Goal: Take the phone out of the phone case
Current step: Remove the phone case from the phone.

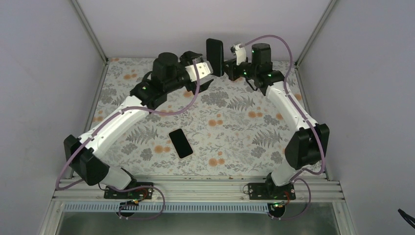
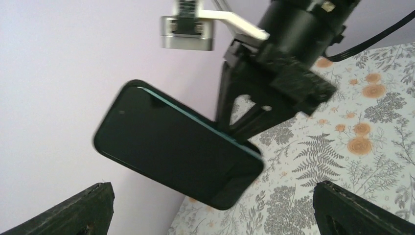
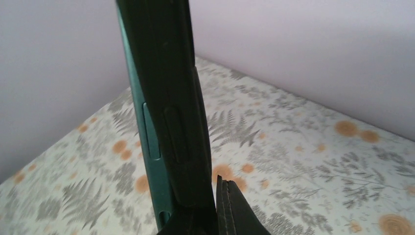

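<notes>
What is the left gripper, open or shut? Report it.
Open. The left gripper has its fingers wide apart at the bottom corners of the left wrist view, gripping nothing.

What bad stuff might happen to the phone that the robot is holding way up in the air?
1. The right gripper pinches the cased phone only at one end, high above the table, so a tug might make it slip and fall.
2. The left gripper is open and not touching it. If it closes off-centre, it might twist the phone askew.
</notes>
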`<state>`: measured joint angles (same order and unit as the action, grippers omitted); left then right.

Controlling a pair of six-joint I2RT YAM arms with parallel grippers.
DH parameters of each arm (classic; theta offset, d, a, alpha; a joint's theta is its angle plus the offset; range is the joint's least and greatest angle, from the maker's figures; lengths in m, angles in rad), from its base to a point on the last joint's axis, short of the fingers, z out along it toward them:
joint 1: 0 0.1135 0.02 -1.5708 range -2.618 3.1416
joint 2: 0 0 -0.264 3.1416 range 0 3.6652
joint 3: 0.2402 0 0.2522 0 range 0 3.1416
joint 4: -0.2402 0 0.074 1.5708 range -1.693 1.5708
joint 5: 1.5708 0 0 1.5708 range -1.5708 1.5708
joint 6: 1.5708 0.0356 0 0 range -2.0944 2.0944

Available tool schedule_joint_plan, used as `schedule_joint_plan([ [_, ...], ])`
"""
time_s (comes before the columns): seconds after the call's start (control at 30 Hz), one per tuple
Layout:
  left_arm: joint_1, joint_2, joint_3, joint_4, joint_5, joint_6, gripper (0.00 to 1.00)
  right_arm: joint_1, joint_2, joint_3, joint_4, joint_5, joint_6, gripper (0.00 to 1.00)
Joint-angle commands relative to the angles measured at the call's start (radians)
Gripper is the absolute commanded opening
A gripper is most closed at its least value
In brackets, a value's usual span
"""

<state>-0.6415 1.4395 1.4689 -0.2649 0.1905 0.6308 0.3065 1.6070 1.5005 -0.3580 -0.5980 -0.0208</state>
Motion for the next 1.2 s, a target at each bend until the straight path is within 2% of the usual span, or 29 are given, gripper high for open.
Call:
schedule_joint_plan([
  [0.0, -0.042, 0.059, 0.025, 0.105, -0.09, -0.011, 1.0, 0.005, 0.047, 0.095, 0.127, 0.147, 0.164, 0.03],
  [0.2, -0.061, 0.179, 0.118, 0.112, -0.144, -0.054, 1.0, 0.006, 0.087, 0.139, 0.129, 0.164, 0.185, 0.03],
  [0.47, -0.064, 0.254, 0.113, 0.175, -0.184, -0.056, 0.99, 0.006, 0.063, 0.121, 0.136, 0.162, 0.205, 0.03],
  [0.97, -0.063, 0.357, 0.144, 0.211, -0.267, -0.074, 0.95, 0.005, -0.023, 0.061, 0.166, 0.118, 0.235, 0.03],
  [1.17, -0.063, 0.344, 0.153, 0.213, -0.256, -0.088, 0.93, 0.005, -0.03, 0.038, 0.171, 0.114, 0.231, 0.03],
])
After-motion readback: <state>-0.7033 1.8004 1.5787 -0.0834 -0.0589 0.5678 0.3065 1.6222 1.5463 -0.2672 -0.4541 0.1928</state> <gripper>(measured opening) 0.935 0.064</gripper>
